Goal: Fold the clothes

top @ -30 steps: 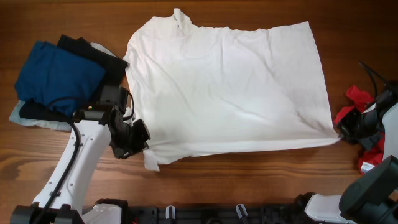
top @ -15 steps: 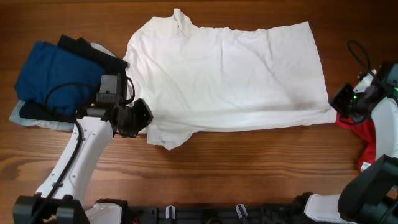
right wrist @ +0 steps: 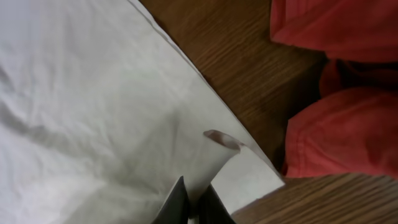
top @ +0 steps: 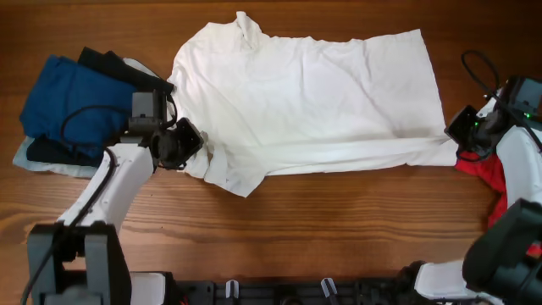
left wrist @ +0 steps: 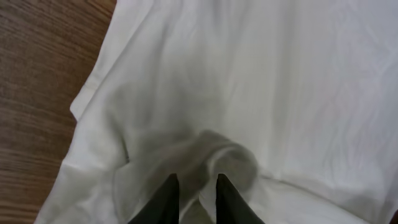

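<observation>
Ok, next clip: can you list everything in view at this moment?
T-shirt: one, white, spread in the middle, near edge gripped at the right end.
blue garment: one, dark blue, top of the left stack.
black garment: count unclear, black, under the blue one.
pale-blue garment: one, pale blue, bottom of that stack.
red garment: one, red, far right.
table: one, brown wood, beneath everything.
left pincer: one, black, part open around T-shirt's near-left fabric.
right pincer: one, black, shut on T-shirt's near-right corner.

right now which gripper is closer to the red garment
Right. The right gripper sits beside the red garment, pinching a corner of the white T-shirt. The left gripper is across the table, part open at the shirt's other end near the folded blue pile.
</observation>
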`<action>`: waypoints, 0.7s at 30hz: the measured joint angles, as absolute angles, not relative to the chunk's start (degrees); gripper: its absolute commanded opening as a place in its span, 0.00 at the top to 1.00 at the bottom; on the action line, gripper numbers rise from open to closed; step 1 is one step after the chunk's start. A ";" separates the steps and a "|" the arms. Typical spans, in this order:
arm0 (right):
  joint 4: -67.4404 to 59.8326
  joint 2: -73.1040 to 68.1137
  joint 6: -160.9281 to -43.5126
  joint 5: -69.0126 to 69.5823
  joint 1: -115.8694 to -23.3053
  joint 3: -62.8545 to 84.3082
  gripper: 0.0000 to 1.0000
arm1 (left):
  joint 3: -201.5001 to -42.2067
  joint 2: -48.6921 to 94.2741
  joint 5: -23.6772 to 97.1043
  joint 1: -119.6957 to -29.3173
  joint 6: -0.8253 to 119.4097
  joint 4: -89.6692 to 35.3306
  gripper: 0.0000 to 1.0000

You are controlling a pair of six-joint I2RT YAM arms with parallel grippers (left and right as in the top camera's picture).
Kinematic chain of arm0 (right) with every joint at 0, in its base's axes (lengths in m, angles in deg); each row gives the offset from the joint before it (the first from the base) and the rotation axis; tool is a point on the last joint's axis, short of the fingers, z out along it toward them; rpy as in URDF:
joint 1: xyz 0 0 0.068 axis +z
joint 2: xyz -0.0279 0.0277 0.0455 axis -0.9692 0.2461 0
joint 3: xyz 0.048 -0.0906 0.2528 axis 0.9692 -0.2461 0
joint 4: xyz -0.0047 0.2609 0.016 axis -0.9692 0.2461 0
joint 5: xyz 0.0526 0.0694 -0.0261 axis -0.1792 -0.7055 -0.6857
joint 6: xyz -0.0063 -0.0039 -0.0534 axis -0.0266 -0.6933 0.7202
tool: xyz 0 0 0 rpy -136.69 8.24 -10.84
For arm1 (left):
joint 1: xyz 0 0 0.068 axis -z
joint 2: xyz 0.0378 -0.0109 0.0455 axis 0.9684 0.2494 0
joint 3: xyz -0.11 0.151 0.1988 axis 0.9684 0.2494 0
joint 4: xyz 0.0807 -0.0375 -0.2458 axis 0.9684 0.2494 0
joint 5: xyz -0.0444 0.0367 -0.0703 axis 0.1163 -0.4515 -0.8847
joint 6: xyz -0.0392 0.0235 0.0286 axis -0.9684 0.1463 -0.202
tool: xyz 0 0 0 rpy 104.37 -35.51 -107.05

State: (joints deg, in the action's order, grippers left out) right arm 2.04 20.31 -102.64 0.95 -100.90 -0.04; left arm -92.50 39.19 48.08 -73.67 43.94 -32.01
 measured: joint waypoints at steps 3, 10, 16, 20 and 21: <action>1.69 23.24 -102.61 1.17 -100.90 -0.04 0.96 | -92.50 41.77 48.19 -73.71 43.74 -33.32 0.80; 1.65 26.13 -102.61 1.34 -100.90 -0.04 0.95 | -92.50 42.34 42.53 -73.71 43.41 -32.58 0.67; 1.74 26.15 -102.64 1.34 -100.90 -0.04 0.92 | -92.50 42.34 40.15 -73.71 46.78 -27.88 0.66; 2.13 26.15 -102.64 1.34 -100.90 -0.04 0.92 | -92.50 42.34 39.53 -73.71 49.49 -26.20 0.66; 2.31 26.15 -102.64 1.34 -100.90 -0.04 0.92 | -92.50 42.34 39.47 -73.56 50.54 -25.69 0.66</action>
State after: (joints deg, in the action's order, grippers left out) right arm 2.31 26.15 -102.64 1.34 -100.90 -0.04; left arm -92.50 42.34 39.47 -73.56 50.54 -25.69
